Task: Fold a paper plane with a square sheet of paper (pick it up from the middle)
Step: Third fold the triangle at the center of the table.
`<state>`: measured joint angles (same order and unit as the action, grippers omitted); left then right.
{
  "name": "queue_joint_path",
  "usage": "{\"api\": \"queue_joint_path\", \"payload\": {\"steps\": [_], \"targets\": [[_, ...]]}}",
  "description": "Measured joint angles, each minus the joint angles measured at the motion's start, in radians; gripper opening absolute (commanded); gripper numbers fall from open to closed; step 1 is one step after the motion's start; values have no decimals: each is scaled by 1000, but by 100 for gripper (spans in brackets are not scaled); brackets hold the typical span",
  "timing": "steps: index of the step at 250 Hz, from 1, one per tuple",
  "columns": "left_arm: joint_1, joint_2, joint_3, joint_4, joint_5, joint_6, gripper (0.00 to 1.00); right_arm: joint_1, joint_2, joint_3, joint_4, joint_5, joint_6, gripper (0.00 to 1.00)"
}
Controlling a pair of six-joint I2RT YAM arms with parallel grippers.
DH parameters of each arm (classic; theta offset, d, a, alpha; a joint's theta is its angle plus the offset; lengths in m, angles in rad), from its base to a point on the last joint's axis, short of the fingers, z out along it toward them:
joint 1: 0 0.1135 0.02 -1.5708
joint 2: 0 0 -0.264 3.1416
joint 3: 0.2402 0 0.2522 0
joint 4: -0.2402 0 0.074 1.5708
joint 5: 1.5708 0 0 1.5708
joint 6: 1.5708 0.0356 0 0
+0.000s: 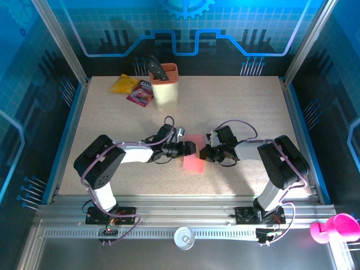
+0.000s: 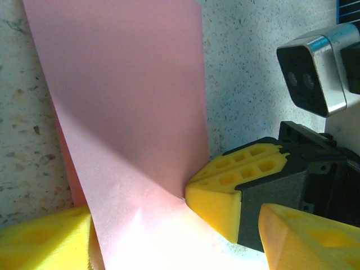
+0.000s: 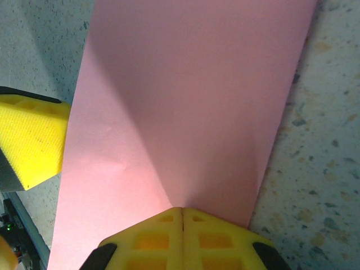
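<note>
We see the left fingers (image 1: 190, 149) and right fingers (image 1: 204, 153) meeting at a pink sheet (image 1: 194, 160) in the middle of the desk (image 1: 242, 101).
From above, the sheet lies between the two arms, well apart from the yellow packet (image 1: 124, 84) at the far edge. In the left wrist view, the left fingers (image 2: 39, 242) stand wide apart astride the sheet (image 2: 129, 101), gripping nothing, while the right fingers (image 2: 216, 194) pinch its edge. In the right wrist view, we find the right fingers (image 3: 183, 233) pressed together on the near edge of the sheet (image 3: 191, 101).
</note>
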<state>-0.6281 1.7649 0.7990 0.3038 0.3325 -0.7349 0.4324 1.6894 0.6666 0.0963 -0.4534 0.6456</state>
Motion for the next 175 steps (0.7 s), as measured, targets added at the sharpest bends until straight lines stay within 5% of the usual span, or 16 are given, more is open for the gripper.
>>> {"api": "queue_joint_path", "payload": {"steps": [175], "targets": [[38,41,-17,40,66,86,10,-1,0,27,-56,11,-22,0]]}}
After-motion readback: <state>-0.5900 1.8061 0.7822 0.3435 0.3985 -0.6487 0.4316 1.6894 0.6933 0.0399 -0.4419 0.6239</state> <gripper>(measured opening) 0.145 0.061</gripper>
